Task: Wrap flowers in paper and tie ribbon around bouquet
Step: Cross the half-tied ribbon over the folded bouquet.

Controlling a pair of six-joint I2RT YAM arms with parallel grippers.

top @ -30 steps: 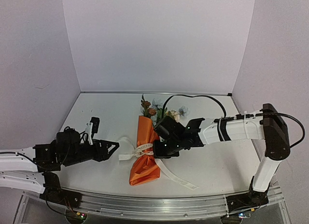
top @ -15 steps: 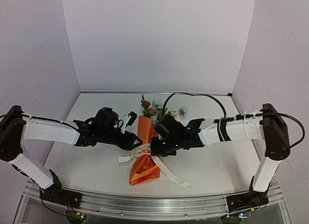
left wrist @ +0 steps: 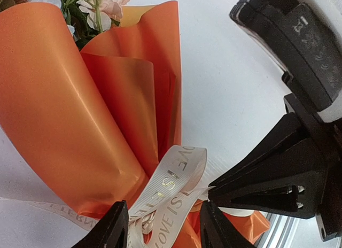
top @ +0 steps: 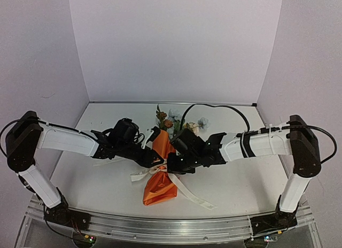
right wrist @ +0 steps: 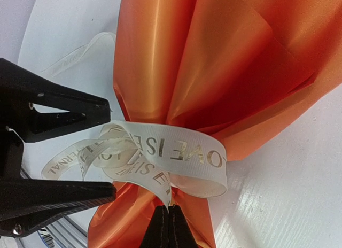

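So the bouquet [top: 159,179] is lying flat on the white table [top: 240,173], roughly midway between the two arms. Its blossoms are pointing at the back wall and its closed tip at the near edge. The orange paper [left wrist: 64,98] is fanning out in folds above a pinched waist, and the flowers [top: 170,119] are poking out of the wide end.

The cream ribbon [right wrist: 176,152], the kind with printed lettering, is going round that waist and bunching into loose loops on the left side. One long tail is trailing off across the table toward the near right.

The right gripper [right wrist: 168,226] is sitting right at the waist with its jaws pressed together, pinching the ribbon's lower edge. The left gripper [left wrist: 163,229] is pointing in from the opposite side with its jaws partly spread. It's got one finger on each side of the ribbon loops and isn't clamping anything. The two sets of tips are nearly meeting over the waist.

A black cable [top: 214,106] is arcing over the right arm and in front of the blossoms.
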